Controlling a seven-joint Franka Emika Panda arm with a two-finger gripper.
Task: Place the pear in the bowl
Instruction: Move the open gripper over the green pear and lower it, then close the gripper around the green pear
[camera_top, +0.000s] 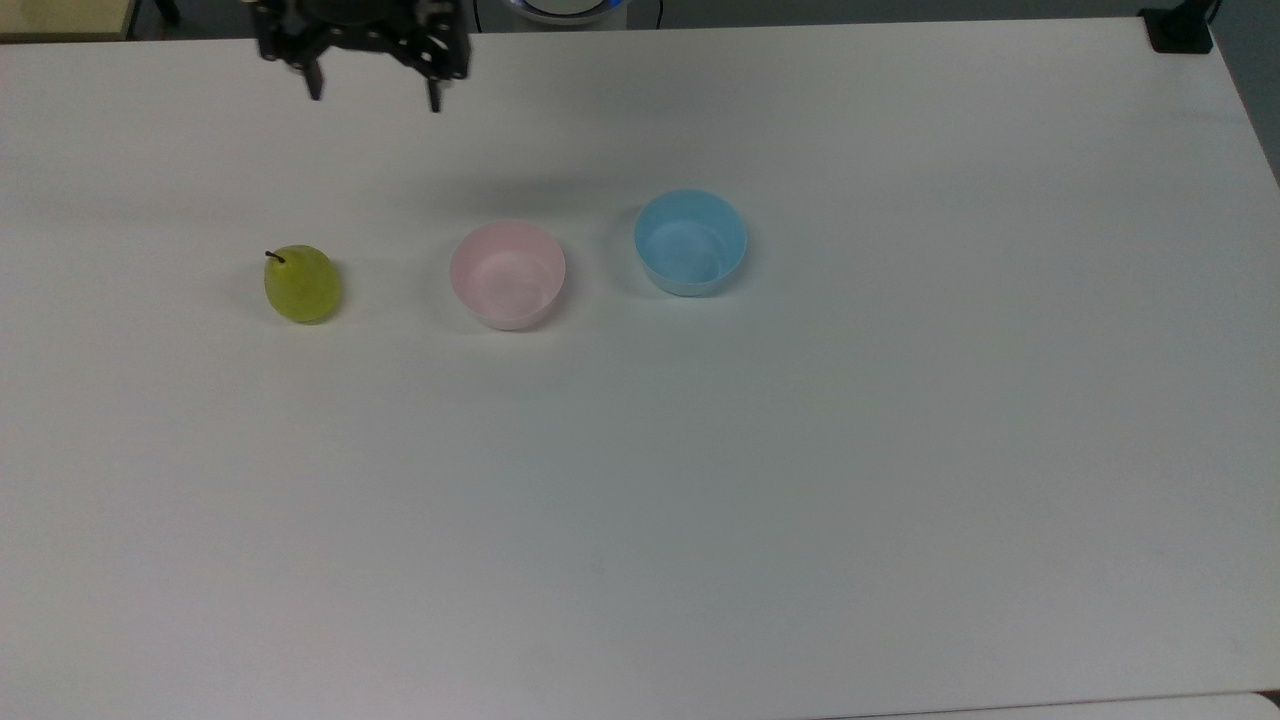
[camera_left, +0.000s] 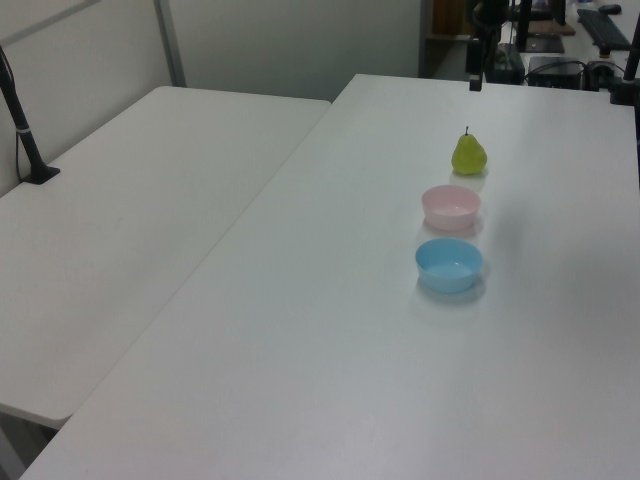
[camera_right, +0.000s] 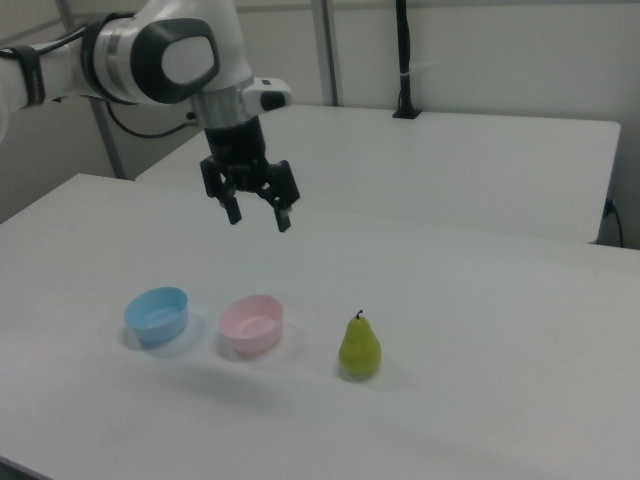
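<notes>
A yellow-green pear (camera_top: 302, 284) (camera_left: 468, 155) (camera_right: 360, 347) with a short dark stem stands upright on the white table. To its right in the top view sits the pale pink bowl (camera_top: 507, 274) (camera_left: 451, 206) (camera_right: 252, 324), with nothing in it. My gripper (camera_top: 374, 96) (camera_right: 258, 216) hangs open and holds nothing, high above the table near its far edge in the top view, between the pear and the pink bowl sideways. In the left view the gripper (camera_left: 475, 82) is beyond the pear.
A light blue bowl (camera_top: 690, 242) (camera_left: 449, 265) (camera_right: 157, 315) sits just beyond the pink one, away from the pear. A second white table (camera_left: 130, 190) adjoins this one. A black clamp (camera_top: 1178, 28) sits at a far table corner.
</notes>
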